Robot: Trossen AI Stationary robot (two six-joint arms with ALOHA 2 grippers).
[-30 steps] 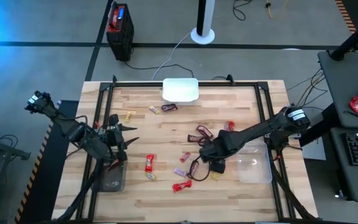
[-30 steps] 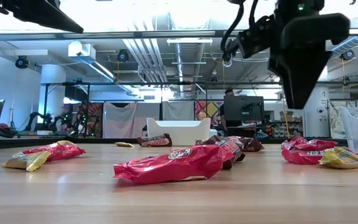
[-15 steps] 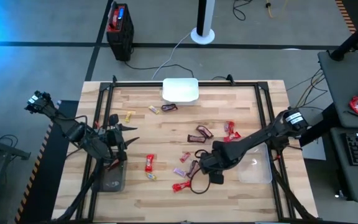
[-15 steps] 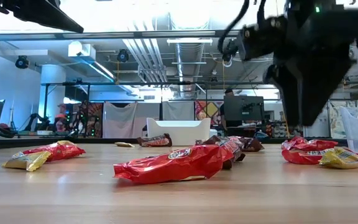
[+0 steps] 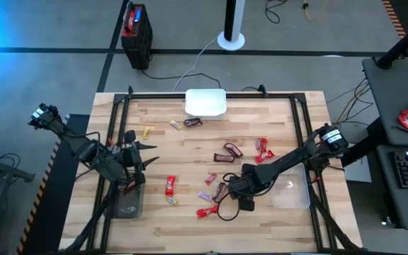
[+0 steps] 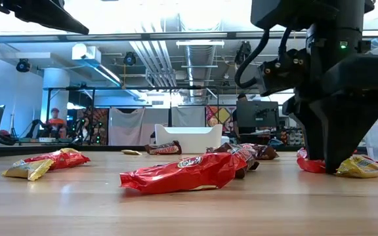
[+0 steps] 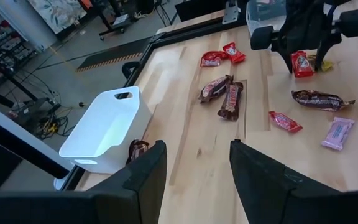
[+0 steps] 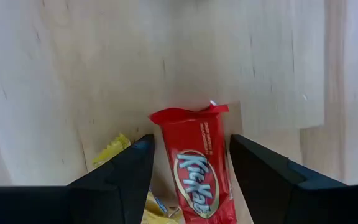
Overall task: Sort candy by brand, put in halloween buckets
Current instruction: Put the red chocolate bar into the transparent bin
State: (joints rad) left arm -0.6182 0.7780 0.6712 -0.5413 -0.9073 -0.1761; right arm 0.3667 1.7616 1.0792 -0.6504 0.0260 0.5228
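A red KitKat bar [image 8: 194, 163] is seen lying flat on the bench [image 5: 190, 152], toward its near right part, with a yellow candy [image 8: 114, 151] just beside it. The red wrapper is straddled by the right gripper [image 8: 188, 163], whose jaws stand open on either side of the bar and have hold of nothing yet; in the low view the right gripper [image 6: 333, 154] is seen with its tips down at the bench surface. The bar is judged light, with a thin, crinkly, rather slippery foil skin over a stiff wafer body. It would best be taken across its narrow width near the middle, where the body is firm, and not at the crimped ends, which would fold. Care is called for so that the yellow neighbour is not caught in the same pinch.

Other candies [image 5: 227, 152] are scattered over the middle of the bench, red, brown, pink and yellow among them. The clear bin [image 5: 296, 195] sits just beside the right arm, the white bin [image 5: 205, 103] at the far edge, and the dark grey bin [image 5: 126, 205] at the near left.

The left gripper [image 7: 197, 174] hangs near the dark grey bin, jaws apart and empty.
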